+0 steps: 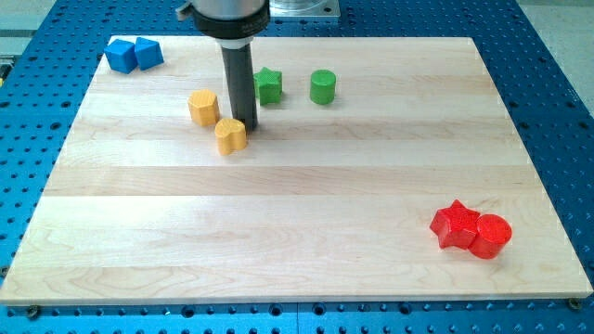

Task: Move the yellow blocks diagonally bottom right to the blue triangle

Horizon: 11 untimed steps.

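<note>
So far the task looks only begun, as I judge it from the camera view. The two yellow blocks stand in the upper left part of the wooden board (306,213): the yellow hexagon block (203,108) and, lower and to the view's right of it, the yellow heart-shaped block (231,135), a little apart from each other. My tip (245,123) is a plain rod with nothing to open or close; it stands just beside the heart-shaped block, at its upper right, maybe touching it. The blue triangle (148,52) lies with a blue cube (120,56) in the board's top left corner, well apart from the yellow pair. Both yellow blocks must probably go toward the view's upper left. That way is free. The green star (268,84) is just behind the rod, the green cylinder (322,86) further right. The red star (455,224) and red cylinder (490,236) are far, near the bottom right edge.
</note>
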### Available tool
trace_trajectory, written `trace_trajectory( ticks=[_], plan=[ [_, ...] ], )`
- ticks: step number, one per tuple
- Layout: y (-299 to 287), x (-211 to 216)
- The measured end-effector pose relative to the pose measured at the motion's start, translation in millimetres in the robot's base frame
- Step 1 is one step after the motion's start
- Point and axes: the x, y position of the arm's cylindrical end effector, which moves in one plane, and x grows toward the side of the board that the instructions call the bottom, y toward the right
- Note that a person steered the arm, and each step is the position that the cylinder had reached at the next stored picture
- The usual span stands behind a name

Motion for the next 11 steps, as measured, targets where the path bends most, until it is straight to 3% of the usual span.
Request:
trace_trajectory(
  ticks=[2,3,4,5,7,8,9,11],
  plan=[
    [-14,51],
    [14,52],
    [45,79],
    [16,95],
    [2,74],
    [2,79],
    [-19,112],
    [-25,84]
  ],
)
